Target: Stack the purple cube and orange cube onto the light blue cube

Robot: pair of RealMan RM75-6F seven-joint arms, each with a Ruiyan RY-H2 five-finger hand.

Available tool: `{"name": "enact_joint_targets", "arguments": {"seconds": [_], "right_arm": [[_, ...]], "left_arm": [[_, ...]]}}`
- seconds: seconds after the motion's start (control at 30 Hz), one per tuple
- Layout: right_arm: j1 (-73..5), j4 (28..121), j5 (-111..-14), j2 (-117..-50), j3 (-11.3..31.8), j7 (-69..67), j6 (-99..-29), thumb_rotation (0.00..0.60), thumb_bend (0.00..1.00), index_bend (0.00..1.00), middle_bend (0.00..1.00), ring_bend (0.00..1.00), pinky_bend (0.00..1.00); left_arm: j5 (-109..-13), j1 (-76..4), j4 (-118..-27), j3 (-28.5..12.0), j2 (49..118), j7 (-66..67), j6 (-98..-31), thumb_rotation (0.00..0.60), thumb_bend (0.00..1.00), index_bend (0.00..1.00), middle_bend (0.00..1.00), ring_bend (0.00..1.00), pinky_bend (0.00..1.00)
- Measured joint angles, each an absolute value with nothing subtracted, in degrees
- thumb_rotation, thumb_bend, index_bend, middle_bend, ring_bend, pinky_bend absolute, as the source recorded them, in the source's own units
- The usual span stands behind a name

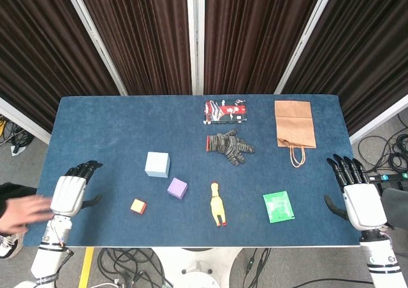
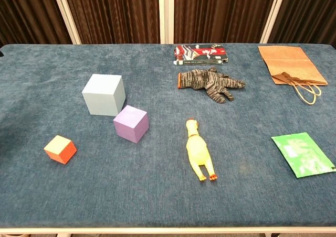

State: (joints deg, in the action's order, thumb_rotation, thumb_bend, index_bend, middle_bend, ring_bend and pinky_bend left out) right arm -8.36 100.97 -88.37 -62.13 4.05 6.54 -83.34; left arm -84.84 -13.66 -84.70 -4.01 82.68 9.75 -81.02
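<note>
Brown paper bag [image 1: 294,125] flat, contents unseen; left hand [image 1: 69,192], right hand [image 1: 358,197] spread, empty.

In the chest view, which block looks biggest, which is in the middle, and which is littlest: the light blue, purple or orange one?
Largest to smallest in the chest view:
1. light blue cube
2. purple cube
3. orange cube
The orange one sits nearest the camera yet looks smallest, so the order is safe.

Purple cube [image 2: 130,124] nr light blue cube [image 2: 104,94].
</note>
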Motion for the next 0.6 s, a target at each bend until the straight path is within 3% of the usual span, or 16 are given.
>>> {"name": "enact_joint_targets", "arguments": {"seconds": [0.6], "right_arm": [[-8.46, 101.02, -87.51, -61.94, 4.44, 6.39, -83.06, 0.600, 0.23, 0.07, 0.04, 0.00, 0.00]], "left_arm": [[-86.42, -14.83, -86.68, -3.61, 81.83, 10.06, -79.85, 0.600, 0.12, 0.29, 0.32, 0.28, 0.35]]}}
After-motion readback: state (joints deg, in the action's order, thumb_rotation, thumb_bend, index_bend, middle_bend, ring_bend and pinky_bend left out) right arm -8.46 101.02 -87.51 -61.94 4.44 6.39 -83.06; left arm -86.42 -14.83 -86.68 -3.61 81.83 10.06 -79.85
